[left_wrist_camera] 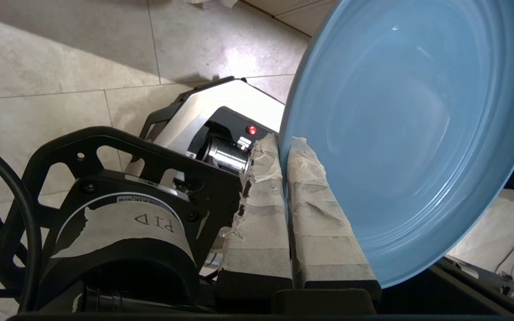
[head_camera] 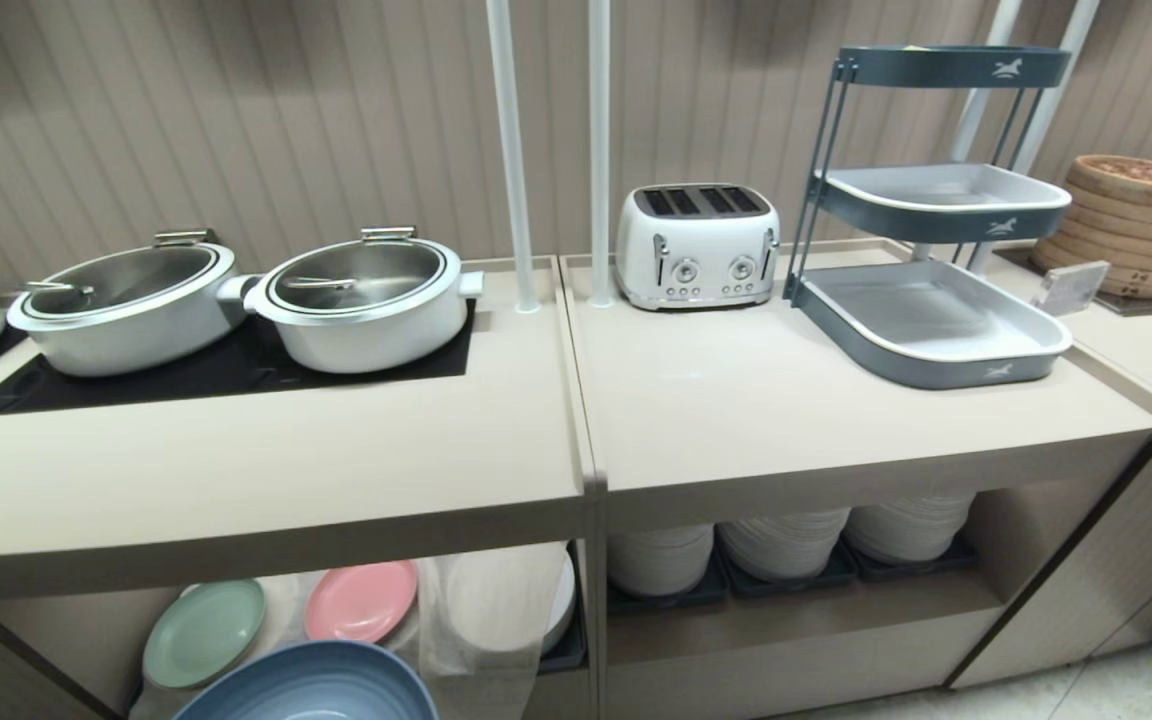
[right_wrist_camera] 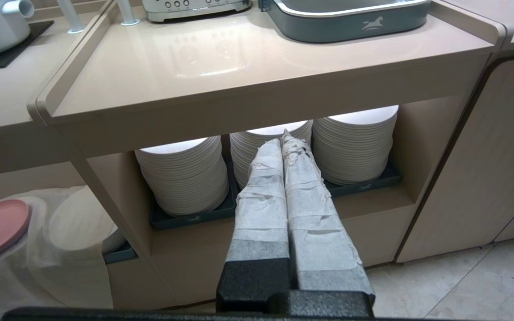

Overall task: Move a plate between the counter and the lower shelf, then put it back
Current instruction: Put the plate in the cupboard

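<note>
Below the counter [head_camera: 266,470], matte light-blue plate [head_camera: 311,688]

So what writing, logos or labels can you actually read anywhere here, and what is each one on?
"PID": upside down on a white sticker on the left gripper's round black wrist housing.
White horse logo, no words: on the tiered grey tray rack and on the dark trays under the white plate stacks.
Toaster dial markings: too small to read.
Clear sign holder by the bamboo steamers: unreadable.
</note>
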Motion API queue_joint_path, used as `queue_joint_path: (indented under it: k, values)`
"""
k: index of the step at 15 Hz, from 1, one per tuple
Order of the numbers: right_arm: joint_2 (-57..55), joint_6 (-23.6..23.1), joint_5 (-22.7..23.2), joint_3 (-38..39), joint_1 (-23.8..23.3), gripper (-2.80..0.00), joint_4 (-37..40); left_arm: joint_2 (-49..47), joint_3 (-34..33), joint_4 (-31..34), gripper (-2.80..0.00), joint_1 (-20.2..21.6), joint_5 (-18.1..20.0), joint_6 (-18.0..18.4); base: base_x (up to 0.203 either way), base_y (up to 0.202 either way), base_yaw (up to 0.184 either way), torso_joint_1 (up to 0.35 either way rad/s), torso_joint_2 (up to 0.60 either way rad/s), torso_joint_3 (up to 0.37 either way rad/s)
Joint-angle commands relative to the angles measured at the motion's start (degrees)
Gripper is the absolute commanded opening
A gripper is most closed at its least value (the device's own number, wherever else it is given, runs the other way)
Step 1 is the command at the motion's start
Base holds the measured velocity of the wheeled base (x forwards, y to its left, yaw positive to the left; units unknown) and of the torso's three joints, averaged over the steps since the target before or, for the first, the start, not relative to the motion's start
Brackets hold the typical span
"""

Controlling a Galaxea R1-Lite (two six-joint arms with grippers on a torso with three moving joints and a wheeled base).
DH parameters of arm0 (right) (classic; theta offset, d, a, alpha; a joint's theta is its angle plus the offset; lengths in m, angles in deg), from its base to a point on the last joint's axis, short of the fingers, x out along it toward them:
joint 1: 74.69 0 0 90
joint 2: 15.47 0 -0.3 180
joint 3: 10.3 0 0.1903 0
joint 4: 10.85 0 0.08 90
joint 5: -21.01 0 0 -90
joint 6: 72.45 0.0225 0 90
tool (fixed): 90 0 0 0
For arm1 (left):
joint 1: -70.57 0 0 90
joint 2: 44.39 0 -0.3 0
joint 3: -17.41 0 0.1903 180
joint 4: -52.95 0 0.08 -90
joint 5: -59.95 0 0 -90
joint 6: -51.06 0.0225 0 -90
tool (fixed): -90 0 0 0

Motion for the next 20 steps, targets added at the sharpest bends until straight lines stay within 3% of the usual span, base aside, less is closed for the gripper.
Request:
queue_joint_path:
  k: [1,20]
  values:
    - [0.0,0.0,0.0,0.0,0.0,-2.80,0.0,0.2,-0.1,1.0,-2.80,0.0,0.1,-0.3,0.000,0.000,0.000,0.000,0.00,0.000]
    - [0.0,0.1,0.0,0.0,0.0,-2.80,0.0,-4.9,2.5,-1.2,-2.80,0.0,0.4,-0.3,0.000,0.000,0.000,-0.016,0.03,0.016]
